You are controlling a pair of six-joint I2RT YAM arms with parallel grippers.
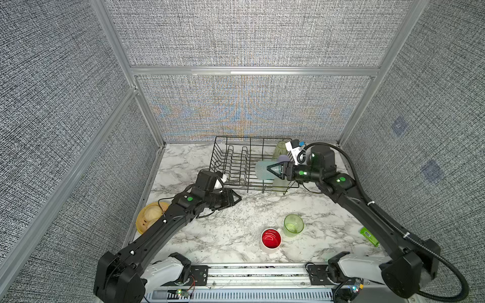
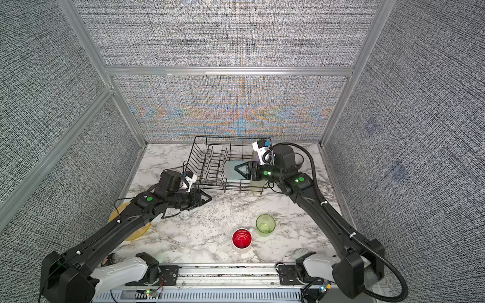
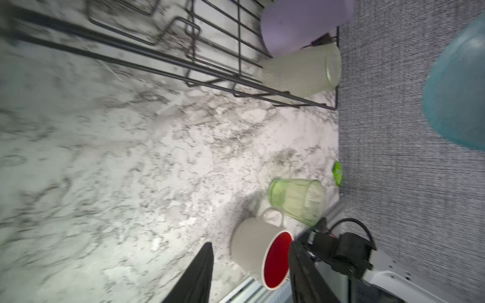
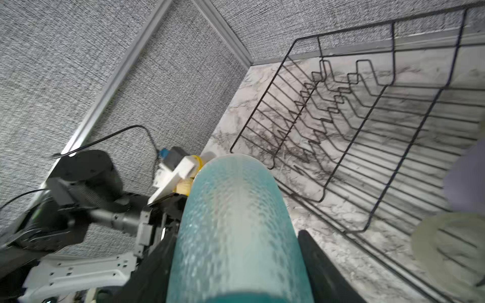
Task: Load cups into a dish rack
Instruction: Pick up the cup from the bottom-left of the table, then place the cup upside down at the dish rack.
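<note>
A white marble-patterned tabletop [image 1: 236, 225] with grey veins sits inside grey woven fabric walls [image 1: 244, 105]. At about 8 o'clock on it lies a round yellow plate [image 1: 147, 219], partly hidden. At about 4 o'clock, by the edge, lies a small green packet [image 1: 368, 236]. An aluminium rail [image 1: 257, 271] runs along 6 o'clock.

White marble bench [image 1: 236, 236] veined in grey, black wire rack [image 1: 252, 138], frosted teal cup [image 4: 233, 223] with a pebbled pattern, plain lilac cup [image 3: 301, 23], pale yellow-green cup [image 3: 301, 73] finely dimpled, see-through green cup [image 1: 293, 224], white cup [image 1: 271, 238] red inside, yellow plate [image 1: 149, 217], speckled grey walls [image 1: 249, 34]
</note>
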